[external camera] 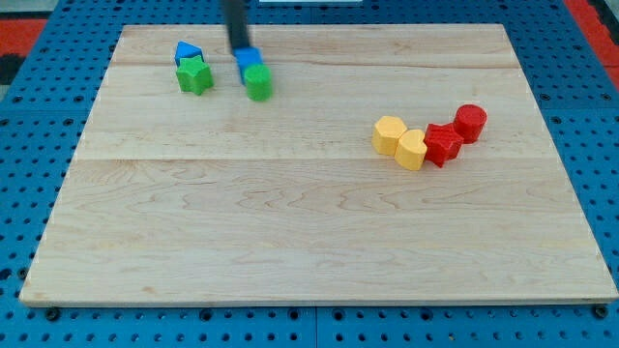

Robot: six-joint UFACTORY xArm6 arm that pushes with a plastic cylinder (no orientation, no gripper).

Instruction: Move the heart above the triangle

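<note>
Inspecting rod: my tip [239, 48] comes down from the view's top edge, blurred; its very end sits at the blue block and cannot be told apart from it cleanly.
Tool state: a bare rod with nothing to open or close; it holds nothing and, as far as can be seen, touches the blue block's top side.
Blue block [249, 59]: partly covered by the rod; shape not made out.
Green block [258, 82]: touching the blue block just below it; softly blurred, rounded, exact shape uncertain.
Blue triangle [187, 51]: to the view's left of the rod, near the board's top edge.
Green star [194, 75]: touching the blue triangle just below it.
Yellow heart [411, 149]: well apart from the tip, at the view's right, mid-height; lobes hard to confirm.
Yellow hexagon [389, 134]: touching the yellow heart at its upper left.
Red star [442, 143]: touching the yellow heart's right side.
Red cylinder [470, 122]: touching the red star at its upper right.
Wooden board [290, 242]: bears all eight blocks.
Blue pegboard [29, 145]: surrounds the wooden board, cut off at the view's edges.
</note>
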